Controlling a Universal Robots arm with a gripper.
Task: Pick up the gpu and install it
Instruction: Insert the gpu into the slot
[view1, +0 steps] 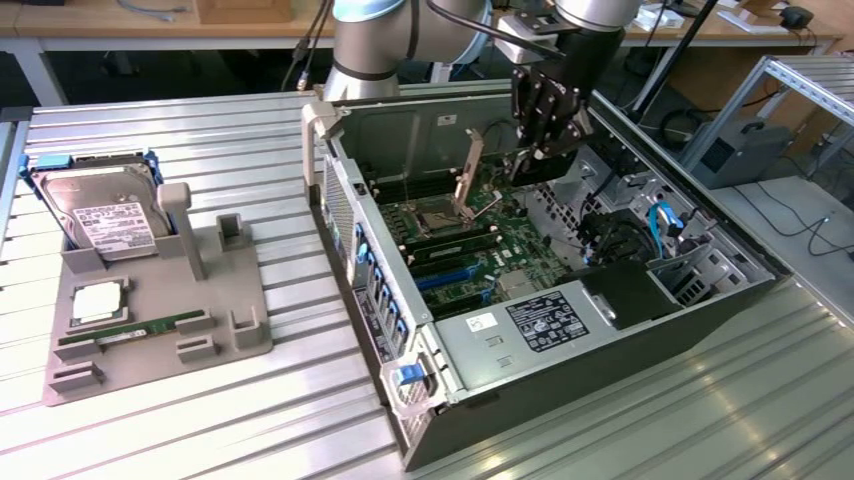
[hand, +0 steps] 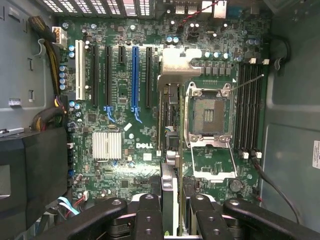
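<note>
Ribbed metal table (view1: 160, 140) underneath, wooden workbenches behind. On it, one open computer case (view1: 400, 330) lying on its side, one motherboard (view1: 467, 250) facing up inside.

Well apart from the case, toward the exterior view's left: one grey fixture (view1: 227, 320) carrying one hard drive (view1: 107, 215), one processor chip (view1: 96, 300) and one green RAM stick (view1: 134, 330).

Over the case, at the end nearest the arm's base: one gripper (view1: 545, 150), pinching one gpu (view1: 541, 165). Card hanging edge-down from the fingertips, held up over the motherboard.

From the wrist: gpu (hand: 169, 190) edge-on between the two fingers (hand: 149, 215), squeezed on both faces, just beside the one open CPU socket (hand: 207, 112). Elsewhere on the board: one white slot (hand: 80, 70), one blue slot (hand: 134, 75), four black slots, one of them short.
</note>
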